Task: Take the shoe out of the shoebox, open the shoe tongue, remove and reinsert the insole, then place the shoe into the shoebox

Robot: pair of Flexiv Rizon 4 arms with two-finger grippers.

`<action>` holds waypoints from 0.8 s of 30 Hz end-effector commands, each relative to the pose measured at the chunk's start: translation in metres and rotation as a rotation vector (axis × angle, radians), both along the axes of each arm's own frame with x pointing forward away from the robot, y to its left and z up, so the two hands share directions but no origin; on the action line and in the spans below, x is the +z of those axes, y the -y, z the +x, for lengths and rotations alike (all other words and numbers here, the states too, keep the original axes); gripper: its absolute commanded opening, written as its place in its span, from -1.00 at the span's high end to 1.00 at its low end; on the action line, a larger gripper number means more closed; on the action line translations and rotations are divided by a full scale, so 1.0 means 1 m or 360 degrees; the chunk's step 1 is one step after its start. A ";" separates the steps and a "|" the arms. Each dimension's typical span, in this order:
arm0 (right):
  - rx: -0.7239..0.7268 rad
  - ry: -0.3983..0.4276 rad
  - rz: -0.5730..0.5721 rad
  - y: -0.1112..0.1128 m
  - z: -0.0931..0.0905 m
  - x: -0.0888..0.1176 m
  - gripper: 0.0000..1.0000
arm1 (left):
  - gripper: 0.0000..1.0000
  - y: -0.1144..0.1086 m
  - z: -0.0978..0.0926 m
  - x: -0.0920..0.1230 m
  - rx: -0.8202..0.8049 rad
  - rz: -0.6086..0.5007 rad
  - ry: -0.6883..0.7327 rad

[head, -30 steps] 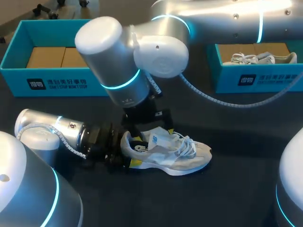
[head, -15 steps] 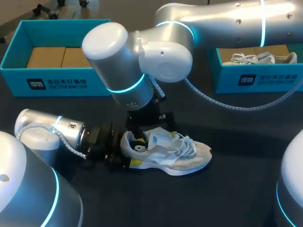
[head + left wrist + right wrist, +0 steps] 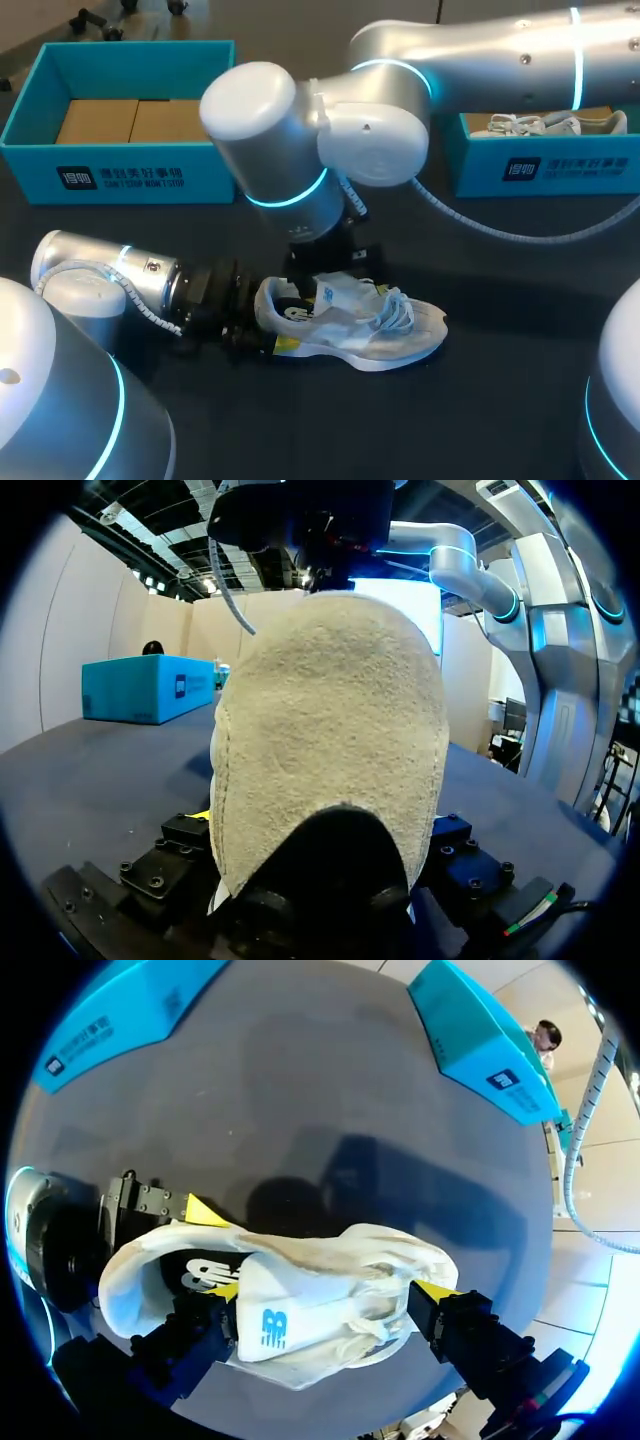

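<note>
Right gripper [image 3: 330, 1296]: spread wide and holding nothing. It hangs over the shoe [image 3: 360, 325] with one yellow tip at the opening and the other by the laces.
Left gripper [image 3: 278, 322]: clamped on the heel, a yellow tip on each side, and it braces the shoe from behind.
Shoe: out of its box, upright on the table [image 3: 480, 420] between the two boxes, toe pointing away from the left arm.
Tongue [image 3: 272, 1326]: loose and bunched under the right gripper. If the fingers close too shallow they would probably only crease it.
Laces [image 3: 396, 310]: tangled just ahead of the tongue. A tip that comes down off line could snag a loop and drag the shoe.
Insole: visible inside the dark opening, black with a printed logo. A pinch might take the lining with it.
Heel hold: only the heel is held, so a hard pull upward could pivot the shoe or slip it free.
Arms: the right wrist sits close above the left gripper, and a tilt towards the heel risks contact.
</note>
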State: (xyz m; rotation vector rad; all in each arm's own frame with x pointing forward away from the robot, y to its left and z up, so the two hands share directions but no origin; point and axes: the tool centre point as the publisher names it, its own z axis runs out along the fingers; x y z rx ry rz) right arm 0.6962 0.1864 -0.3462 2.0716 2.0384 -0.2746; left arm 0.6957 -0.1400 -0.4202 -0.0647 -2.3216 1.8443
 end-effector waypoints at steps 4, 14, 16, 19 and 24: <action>-0.0760 0.0236 0.0028 0.012 -0.006 0.011 -1.00 | 1.00 0.001 0.000 -0.002 -0.0002 0.0004 -0.0002; -0.0818 0.0171 0.0077 0.011 -0.009 0.019 -1.00 | 1.00 0.001 0.000 -0.002 -0.0002 0.0004 -0.0002; -0.0821 0.0160 0.0086 0.008 -0.011 0.016 -1.00 | 1.00 0.001 0.000 -0.002 -0.0002 0.0004 -0.0002; -0.0840 0.0145 0.0114 0.007 -0.014 0.012 -1.00 | 1.00 0.001 0.000 -0.002 -0.0002 0.0004 -0.0002; -0.0870 0.0136 0.0144 0.007 -0.018 0.011 -0.91 | 1.00 0.001 0.000 -0.002 -0.0002 0.0004 -0.0002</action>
